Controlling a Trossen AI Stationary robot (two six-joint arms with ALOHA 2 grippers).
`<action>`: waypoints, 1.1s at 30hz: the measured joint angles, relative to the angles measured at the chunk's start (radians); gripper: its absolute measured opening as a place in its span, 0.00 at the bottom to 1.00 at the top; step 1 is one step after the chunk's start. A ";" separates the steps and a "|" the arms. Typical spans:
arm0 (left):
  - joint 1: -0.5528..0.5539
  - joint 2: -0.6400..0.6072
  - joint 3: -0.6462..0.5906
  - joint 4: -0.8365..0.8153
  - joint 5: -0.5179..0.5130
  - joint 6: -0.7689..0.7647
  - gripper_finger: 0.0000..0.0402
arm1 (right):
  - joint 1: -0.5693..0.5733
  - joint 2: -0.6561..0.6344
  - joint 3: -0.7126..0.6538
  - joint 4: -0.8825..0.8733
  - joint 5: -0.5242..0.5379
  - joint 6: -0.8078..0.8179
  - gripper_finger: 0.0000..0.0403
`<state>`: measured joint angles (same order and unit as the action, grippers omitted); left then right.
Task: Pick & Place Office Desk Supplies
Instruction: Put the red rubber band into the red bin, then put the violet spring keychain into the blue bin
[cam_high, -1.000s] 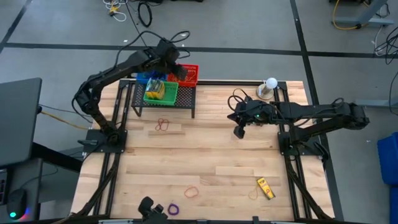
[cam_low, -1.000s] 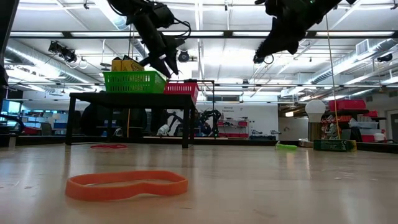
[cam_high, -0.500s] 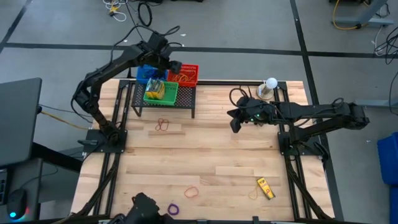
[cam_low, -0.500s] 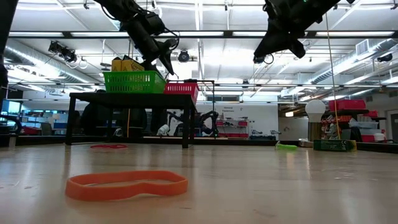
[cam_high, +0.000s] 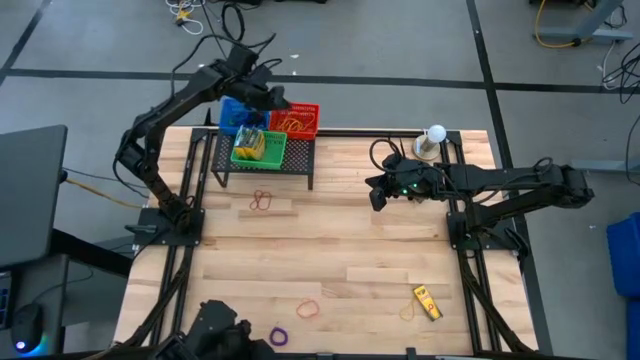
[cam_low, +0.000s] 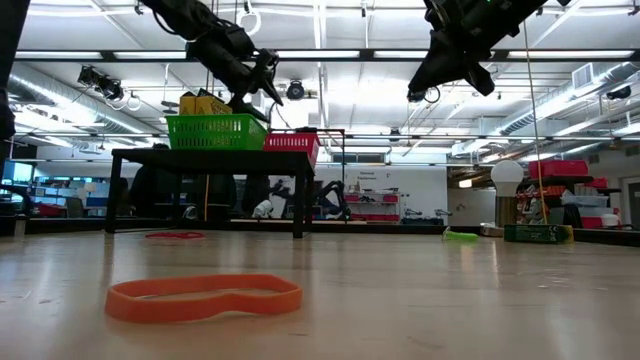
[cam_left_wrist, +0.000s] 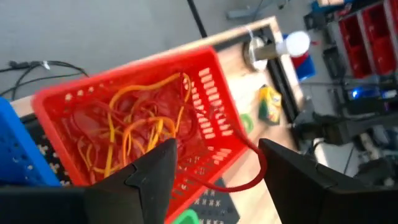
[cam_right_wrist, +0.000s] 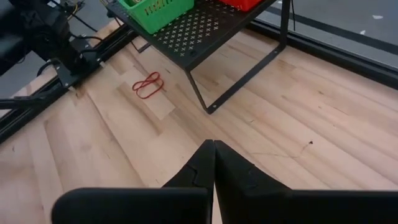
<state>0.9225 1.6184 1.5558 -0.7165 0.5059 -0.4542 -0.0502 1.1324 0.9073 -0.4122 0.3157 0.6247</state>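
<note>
Risk lay at the red basket (cam_left_wrist: 134, 118), toward eleven o'clock on the table (cam_high: 340, 260): the left pincer (cam_left_wrist: 214, 171) gaped partway, and one red band (cam_left_wrist: 239, 177) dangled from its finger (liable to slip out).

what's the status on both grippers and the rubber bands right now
Left gripper open above red basket of rubber bands. Right gripper shut, empty, over bare table. Red band on table, nothing blocking.

No legible text — labels unreadable.
</note>
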 joint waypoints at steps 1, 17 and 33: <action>0.006 0.000 0.000 0.010 0.003 -0.006 0.57 | 0.000 0.000 0.000 0.000 0.000 0.000 0.02; -0.036 -0.031 -0.003 0.045 -0.031 0.282 0.51 | 0.001 0.000 0.000 -0.022 0.000 0.010 0.02; -0.407 -0.039 -0.082 0.505 -0.008 0.406 0.02 | -0.006 -0.003 -0.026 -0.273 0.158 0.201 0.01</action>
<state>0.5154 1.5799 1.4734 -0.2113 0.4980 -0.0480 -0.0564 1.1299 0.8815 -0.6852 0.4740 0.8261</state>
